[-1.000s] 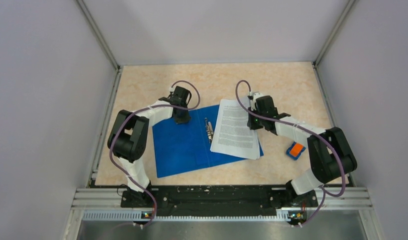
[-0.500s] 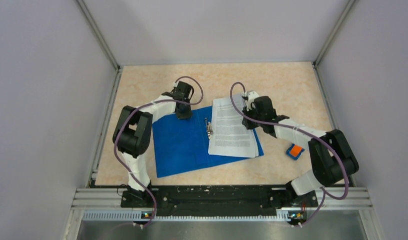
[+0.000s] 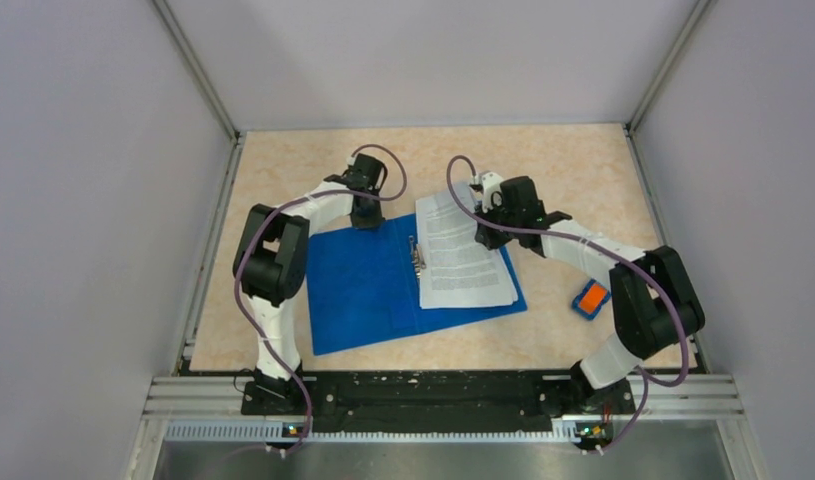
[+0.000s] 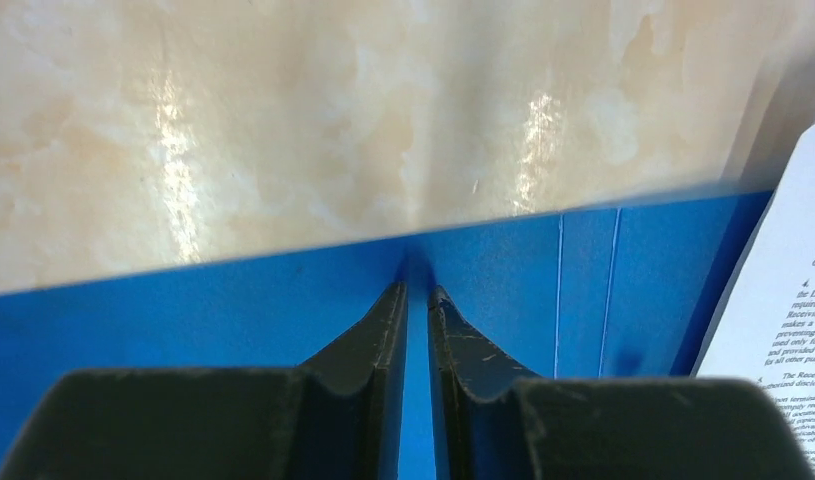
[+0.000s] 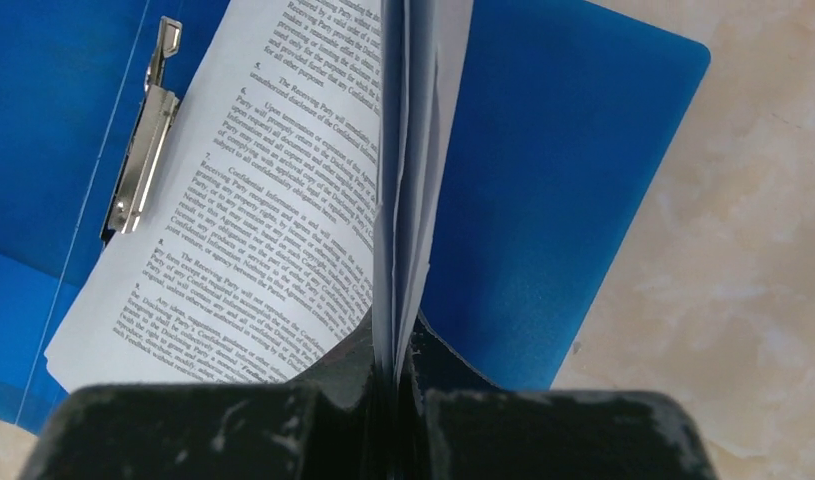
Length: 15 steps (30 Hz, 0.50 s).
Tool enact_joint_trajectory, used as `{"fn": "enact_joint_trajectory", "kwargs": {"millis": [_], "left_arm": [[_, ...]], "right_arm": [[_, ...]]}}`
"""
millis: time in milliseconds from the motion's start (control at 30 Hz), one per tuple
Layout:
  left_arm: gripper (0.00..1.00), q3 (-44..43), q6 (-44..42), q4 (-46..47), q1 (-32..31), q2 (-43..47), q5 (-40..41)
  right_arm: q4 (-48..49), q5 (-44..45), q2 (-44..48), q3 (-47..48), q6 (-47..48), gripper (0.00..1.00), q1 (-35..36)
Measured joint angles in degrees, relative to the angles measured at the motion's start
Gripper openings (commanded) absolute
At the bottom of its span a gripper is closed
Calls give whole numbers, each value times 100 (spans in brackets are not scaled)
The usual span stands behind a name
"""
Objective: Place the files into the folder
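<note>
The blue folder point(image 3: 368, 290) lies open and flat on the table, with its metal clip point(image 3: 416, 258) along the spine. The files point(image 3: 461, 258), white printed sheets, rest on its right leaf, next to the clip. My right gripper point(image 3: 486, 238) is shut on the sheets' far right edge, which stands pinched between the jaws in the right wrist view point(image 5: 395, 350), above the files point(image 5: 273, 200), the clip point(image 5: 143, 140) and the folder point(image 5: 553, 180). My left gripper point(image 3: 364, 218) has its jaws almost together, nothing between them, tips point(image 4: 417, 290) at the far edge of the folder's left leaf point(image 4: 233, 310).
A small orange-and-blue object point(image 3: 590, 299) lies on the table right of the folder. Grey walls enclose the table at left, right and back. Bare marbled tabletop point(image 4: 283, 120) lies beyond the folder's far edge.
My right gripper has drawn the files left and farther back, squarer to the clip. My left gripper has shifted slightly toward the folder's far edge.
</note>
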<state>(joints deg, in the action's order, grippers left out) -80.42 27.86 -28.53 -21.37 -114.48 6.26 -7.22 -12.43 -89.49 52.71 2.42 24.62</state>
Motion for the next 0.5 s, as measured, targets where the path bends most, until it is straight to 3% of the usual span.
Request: {"fn": "enact_joint_trajectory", "kwargs": {"millis": [233,500], "left_arm": [[19,-212,-120,-7,55,-114,0],[29,-343,-195,-22,55,-166,-173]], "right_arm": [[-433,-238,-166,251,144,0,146],[-605,-240,-166,203,-111,0,452]]}}
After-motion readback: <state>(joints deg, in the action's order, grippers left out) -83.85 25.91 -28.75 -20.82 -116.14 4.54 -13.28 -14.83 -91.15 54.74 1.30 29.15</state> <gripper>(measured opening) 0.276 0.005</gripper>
